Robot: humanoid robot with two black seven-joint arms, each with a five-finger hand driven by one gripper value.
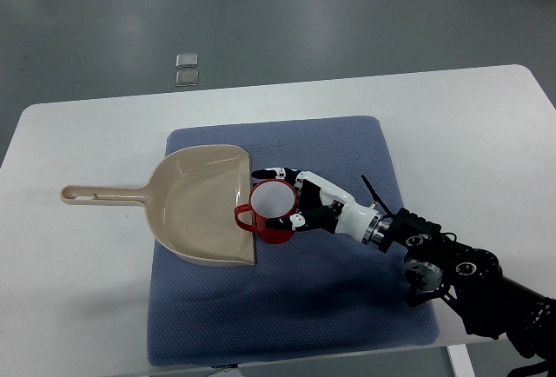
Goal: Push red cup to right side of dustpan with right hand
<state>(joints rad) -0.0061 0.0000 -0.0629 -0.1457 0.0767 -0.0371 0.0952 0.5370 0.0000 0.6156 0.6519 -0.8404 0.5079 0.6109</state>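
A white table (78, 307) fills the steep top view, with a blue-grey mat (347, 307) spread across its middle. On the mat's left part lies a beige dustpan (195, 203), its handle reaching left off the mat onto bare tabletop and its open mouth edge facing right. The robot's right arm comes in from the lower right corner, and the right hand (300, 199) sits at the dustpan's mouth. Its fingers (274, 173) are curled partway around a red cup (274, 212), one over the far rim, another by the near side, cradling it rather than clearly clamping it. The cup stands upright, white inside, its small handle pointing left and touching or just overlapping the dustpan's right edge.

By position, the cup is already on the dustpan's right side but hard against it; the push looks barely begun or just finishing, and which cannot be told. Open mat lies to the right of the cup, though the hand and forearm occupy that lane. The mat's right border and the table edge beyond are well apart from the cup. No left arm shows.
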